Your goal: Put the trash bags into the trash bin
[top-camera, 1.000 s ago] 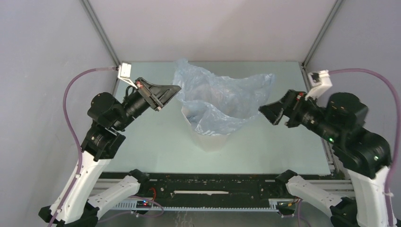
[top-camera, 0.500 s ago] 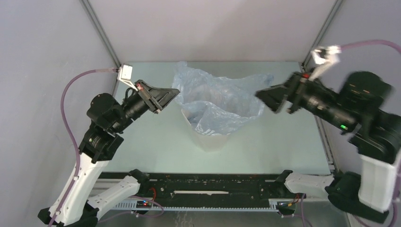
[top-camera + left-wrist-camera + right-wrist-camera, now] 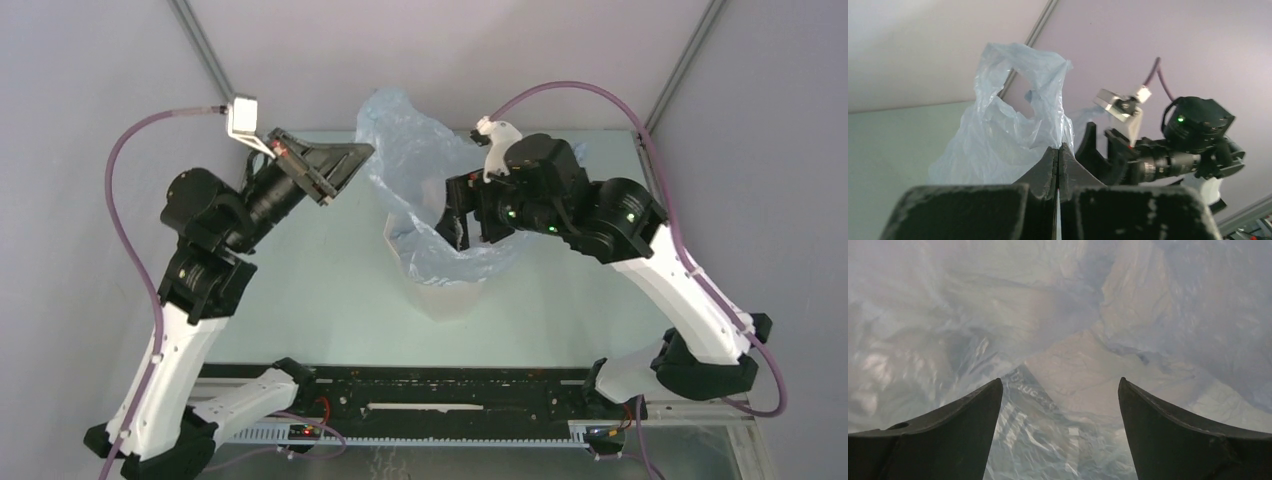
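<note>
Right gripper [image 3: 456, 216], jaws apart, faces the bag [image 3: 410, 150] at frame centre, just above the bin [image 3: 445, 298]; left gripper [image 3: 362, 152], upper left, is clamped on the bag's edge.

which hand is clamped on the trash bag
The left hand: it is shut tight on an edge of the trash bag, holding it up. The right hand is open wide, pointing into the bag over the trash bin.
</note>
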Robot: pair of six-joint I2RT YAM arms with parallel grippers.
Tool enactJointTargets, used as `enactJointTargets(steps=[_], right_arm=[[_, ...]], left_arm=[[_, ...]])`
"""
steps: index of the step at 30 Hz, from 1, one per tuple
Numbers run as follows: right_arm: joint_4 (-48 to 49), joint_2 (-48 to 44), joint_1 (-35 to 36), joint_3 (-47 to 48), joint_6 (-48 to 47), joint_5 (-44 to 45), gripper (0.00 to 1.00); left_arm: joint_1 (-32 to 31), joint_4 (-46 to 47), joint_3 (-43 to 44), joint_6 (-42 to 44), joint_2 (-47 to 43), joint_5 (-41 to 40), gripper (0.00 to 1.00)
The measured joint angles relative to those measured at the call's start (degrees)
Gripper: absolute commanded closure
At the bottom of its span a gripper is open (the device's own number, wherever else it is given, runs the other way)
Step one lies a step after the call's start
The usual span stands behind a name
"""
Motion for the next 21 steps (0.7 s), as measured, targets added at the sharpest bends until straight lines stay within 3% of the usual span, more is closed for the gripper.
enactJointTargets(steps=[7,15,21], right_arm=[[7.1,-11.2,-10.4,-5.4,-2.7,-13.3,0.00],[11.6,-14.1,-9.5,-4.0,-11.4,-22.9,0.00],[11.5,-9.7,-2.8,-4.3,-18.0,-20.6,0.00]], left_arm=[[2.3,1.0,4.7,2.5,7.3,1.9,1.00],[4.2,1.1,4.7,2.3,8.5,4.7,1.00],[4.3,1.7,4.7,1.8,8.3,6.0,1.00]])
